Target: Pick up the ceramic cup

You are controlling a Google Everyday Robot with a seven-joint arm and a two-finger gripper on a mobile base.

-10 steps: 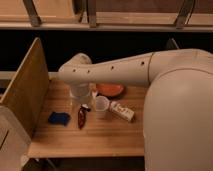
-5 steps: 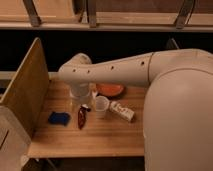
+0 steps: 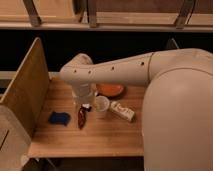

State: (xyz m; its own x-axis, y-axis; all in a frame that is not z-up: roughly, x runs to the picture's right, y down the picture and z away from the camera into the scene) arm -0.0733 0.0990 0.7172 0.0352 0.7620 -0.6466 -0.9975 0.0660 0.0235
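The ceramic cup (image 3: pixel 101 106) is small, plain and white, and stands upright on the wooden table (image 3: pixel 90 135) near its middle. My gripper (image 3: pixel 86 107) hangs from the white arm just left of the cup, well above the table and very close to the cup's left side. The arm's wrist covers the gripper from above. A white rectangular carton (image 3: pixel 122 111) lies right of the cup. An orange shallow dish (image 3: pixel 111 90) sits behind the cup.
A blue object (image 3: pixel 59 118) lies at the table's left. A dark red packet (image 3: pixel 81 119) lies below the gripper. A wooden side panel (image 3: pixel 27 87) walls the table's left edge. My large white arm body (image 3: pixel 177 110) fills the right side.
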